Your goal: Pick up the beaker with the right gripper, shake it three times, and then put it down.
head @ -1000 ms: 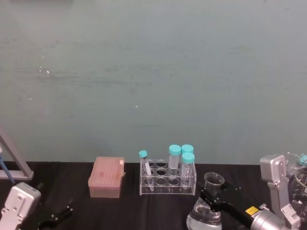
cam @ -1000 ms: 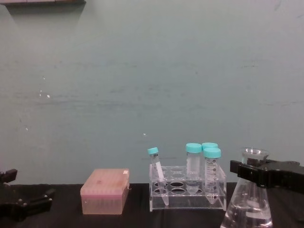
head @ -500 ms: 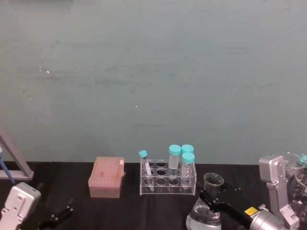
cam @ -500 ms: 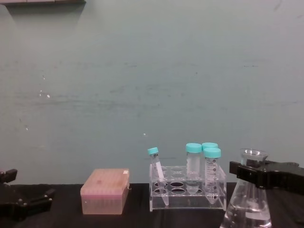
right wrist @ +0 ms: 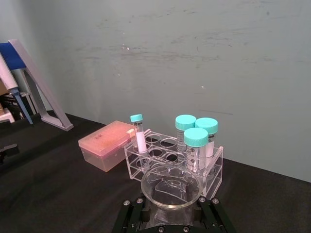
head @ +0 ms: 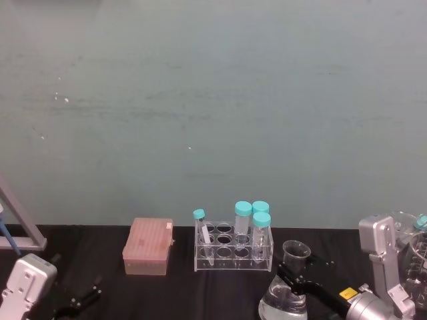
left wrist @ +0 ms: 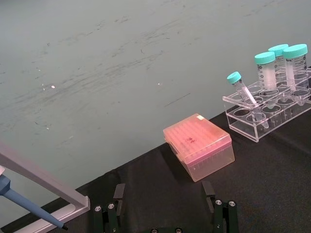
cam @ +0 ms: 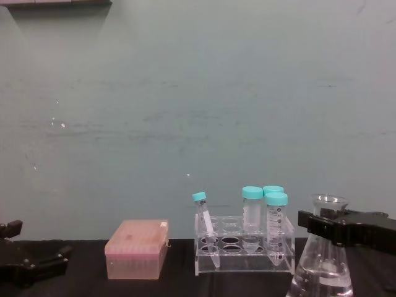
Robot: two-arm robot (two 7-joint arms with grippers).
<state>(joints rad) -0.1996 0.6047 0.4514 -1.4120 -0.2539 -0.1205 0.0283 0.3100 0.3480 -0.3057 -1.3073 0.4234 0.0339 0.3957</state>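
Observation:
The beaker (head: 285,301) is a clear conical flask with liquid in its wide base, standing at the near right of the black table, in front of the tube rack. My right gripper (head: 297,279) has its black jaws shut around the beaker's neck, just under the flared rim. From the chest, the beaker (cam: 323,267) shows at the right with the right gripper (cam: 326,225) across its neck. The right wrist view looks down into the beaker's rim (right wrist: 170,191). The beaker's bottom is cut off by the views' edges. My left gripper (left wrist: 165,216) rests open at the near left.
A clear rack (head: 233,251) holds several teal-capped tubes just behind and left of the beaker. A pink tip box (head: 148,247) sits left of the rack. A pipette stand (head: 20,223) is at the far left, and more glassware (head: 415,248) at the right edge.
Almost nothing differs. The beaker and my right gripper have sunk very slightly in the chest view. The left arm has not moved.

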